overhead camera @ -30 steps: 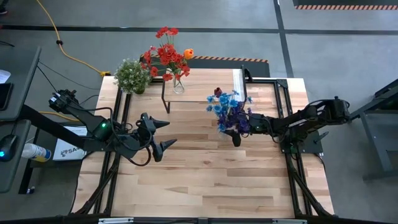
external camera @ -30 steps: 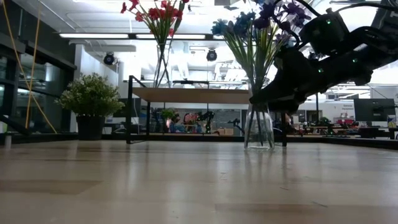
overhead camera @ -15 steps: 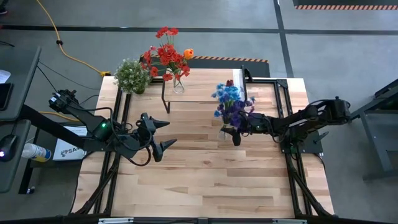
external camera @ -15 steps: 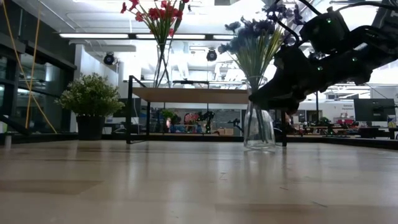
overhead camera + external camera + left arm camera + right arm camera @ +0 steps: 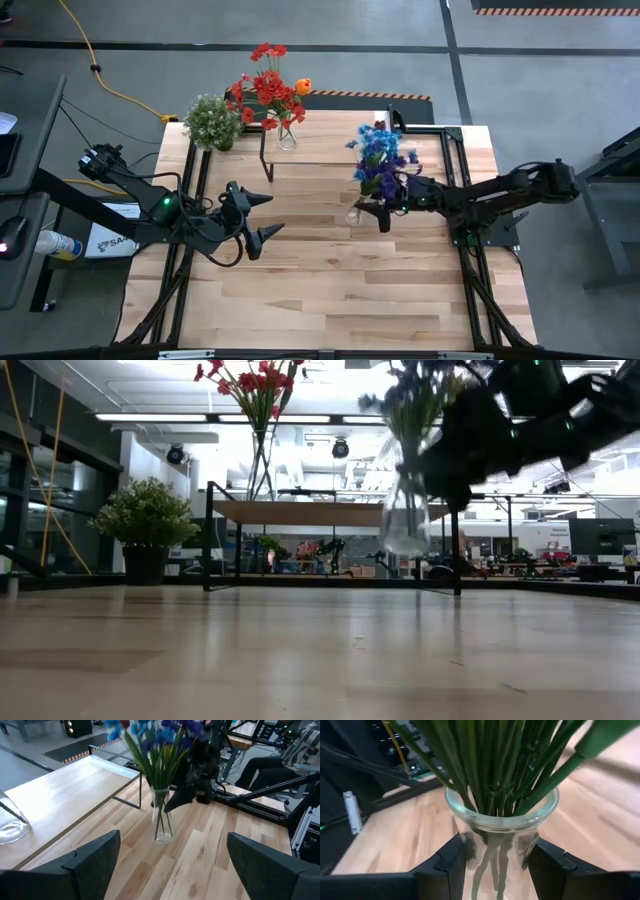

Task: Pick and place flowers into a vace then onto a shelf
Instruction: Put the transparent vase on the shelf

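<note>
My right gripper (image 5: 374, 212) is shut on a clear glass vase (image 5: 405, 520) that holds blue and purple flowers (image 5: 381, 160); the vase hangs in the air right of the table's middle. My left gripper (image 5: 263, 215) stands open left of the table's middle, touching nothing. The shelf (image 5: 330, 150) stands at the far edge on thin black legs. A second glass vase (image 5: 287, 137) with red flowers and an orange tulip (image 5: 268, 88) stands on the shelf's left end. My right gripper pinches the vase's narrow neck (image 5: 500, 837), just under the rim, between its two fingers (image 5: 451, 865). The fingers come level from the table's right side. The vase is lifted clear of the table and sits about upright, with the stems rising above the fingers.
A bushy green-white potted plant (image 5: 212, 122) stands at the table's far left corner, beside the shelf. A white strip (image 5: 383, 128) marks the shelf's right end. Black frame rails run along both table sides. Bare wood (image 5: 330, 290) spreads over the near half.
My right gripper has risen and moved slightly toward the far edge. The vase stood on the table, tipped for a moment, and now hangs clear of the table, about upright. The blue flowers have swung toward the shelf.
</note>
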Tool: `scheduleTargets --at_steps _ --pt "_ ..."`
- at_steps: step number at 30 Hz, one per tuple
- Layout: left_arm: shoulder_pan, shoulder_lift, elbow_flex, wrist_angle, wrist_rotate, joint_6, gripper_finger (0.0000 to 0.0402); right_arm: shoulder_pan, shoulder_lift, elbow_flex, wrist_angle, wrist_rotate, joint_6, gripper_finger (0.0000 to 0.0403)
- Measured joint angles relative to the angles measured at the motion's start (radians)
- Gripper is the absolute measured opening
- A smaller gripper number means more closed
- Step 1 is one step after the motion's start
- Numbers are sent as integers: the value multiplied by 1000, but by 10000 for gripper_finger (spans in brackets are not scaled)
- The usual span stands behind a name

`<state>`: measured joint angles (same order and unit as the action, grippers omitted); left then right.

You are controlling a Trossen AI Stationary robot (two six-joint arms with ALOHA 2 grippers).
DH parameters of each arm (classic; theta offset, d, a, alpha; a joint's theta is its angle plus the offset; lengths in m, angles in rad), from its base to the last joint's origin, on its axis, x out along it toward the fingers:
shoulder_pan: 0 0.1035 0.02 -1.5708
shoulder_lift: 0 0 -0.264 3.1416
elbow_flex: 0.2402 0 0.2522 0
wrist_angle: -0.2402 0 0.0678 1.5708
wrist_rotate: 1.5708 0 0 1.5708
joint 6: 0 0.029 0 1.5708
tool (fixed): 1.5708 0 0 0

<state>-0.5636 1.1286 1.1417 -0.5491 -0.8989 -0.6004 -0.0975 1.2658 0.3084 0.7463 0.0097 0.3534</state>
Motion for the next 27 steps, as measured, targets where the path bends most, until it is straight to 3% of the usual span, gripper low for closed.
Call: scheduleTargets --at_steps 10,19,27 --pt "0 0 0 0 0 -11 397 7 -139 291 -465 -12 -206 162" --pt "0 0 0 0 0 -12 397 -77 -189 516 -773 15 -317 162" --pt "0 0 0 0 0 -11 397 -218 -194 626 -870 7 -391 162"
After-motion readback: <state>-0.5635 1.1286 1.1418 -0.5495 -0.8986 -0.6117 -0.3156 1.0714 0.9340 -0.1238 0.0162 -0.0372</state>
